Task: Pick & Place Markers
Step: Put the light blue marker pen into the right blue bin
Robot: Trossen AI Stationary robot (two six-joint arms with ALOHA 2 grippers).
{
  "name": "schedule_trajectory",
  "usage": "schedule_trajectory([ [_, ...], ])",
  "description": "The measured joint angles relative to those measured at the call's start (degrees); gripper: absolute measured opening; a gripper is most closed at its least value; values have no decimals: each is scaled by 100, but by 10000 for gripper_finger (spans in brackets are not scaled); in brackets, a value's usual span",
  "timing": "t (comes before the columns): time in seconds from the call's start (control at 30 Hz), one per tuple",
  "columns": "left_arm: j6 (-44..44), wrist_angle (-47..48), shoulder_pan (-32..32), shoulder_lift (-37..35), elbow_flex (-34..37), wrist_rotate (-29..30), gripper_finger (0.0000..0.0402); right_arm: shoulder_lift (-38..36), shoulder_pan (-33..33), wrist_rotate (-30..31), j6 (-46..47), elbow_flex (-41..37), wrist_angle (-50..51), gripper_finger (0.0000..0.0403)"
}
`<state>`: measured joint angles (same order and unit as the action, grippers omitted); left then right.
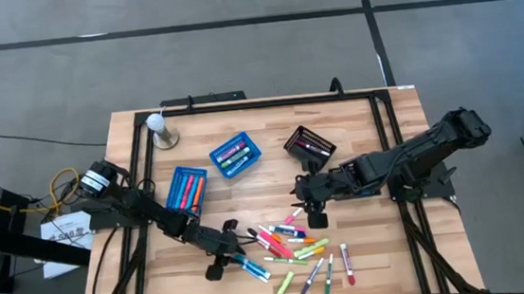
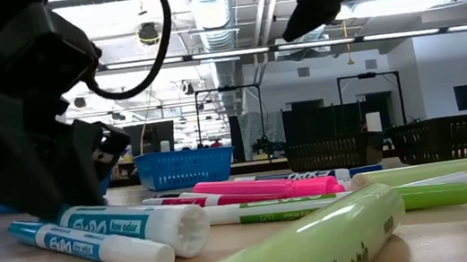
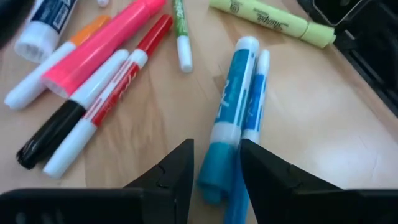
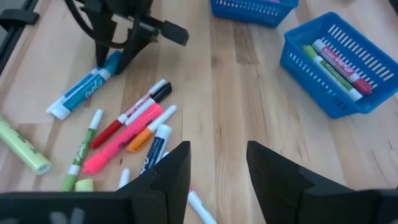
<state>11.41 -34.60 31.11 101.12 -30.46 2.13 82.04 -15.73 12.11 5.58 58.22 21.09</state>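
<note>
Markers (image 1: 295, 249) lie scattered on the bench (image 1: 377, 261) between our two arms, with more already sorted into the two blue baskets (image 1: 234, 155) and a black mesh basket (image 1: 309, 145) farther back. Our left gripper (image 3: 216, 168) sits low on the bench, its fingers a narrow gap apart, straddling the capped end of a thick blue marker (image 3: 227, 118) without yet pinching it. A thinner blue marker (image 3: 254, 106) lies touching it on one side, and that is our main worry: closing now could catch both at once, or pinch the thick one off-centre and let it roll or tilt out on the lift. Our right gripper (image 4: 214, 168) hovers above the pile, holding nothing, its fingers parted. Both arms work close together, so a careless reach could bump one into the other or scatter the pile.
</note>
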Motion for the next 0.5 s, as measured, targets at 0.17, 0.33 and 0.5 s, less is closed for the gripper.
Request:
schedule_trajectory([
  [0.17,104,-86,-2,199,14,73,127,0,0,-11,0,0,-41,140],
  [0.33,86,-89,-4,247,20,261,121,0,0,-12,0,0,-41,136],
  [0.5,-86,63,-21,69,37,378,78,0,0,-10,-1,0,-40,138],
])
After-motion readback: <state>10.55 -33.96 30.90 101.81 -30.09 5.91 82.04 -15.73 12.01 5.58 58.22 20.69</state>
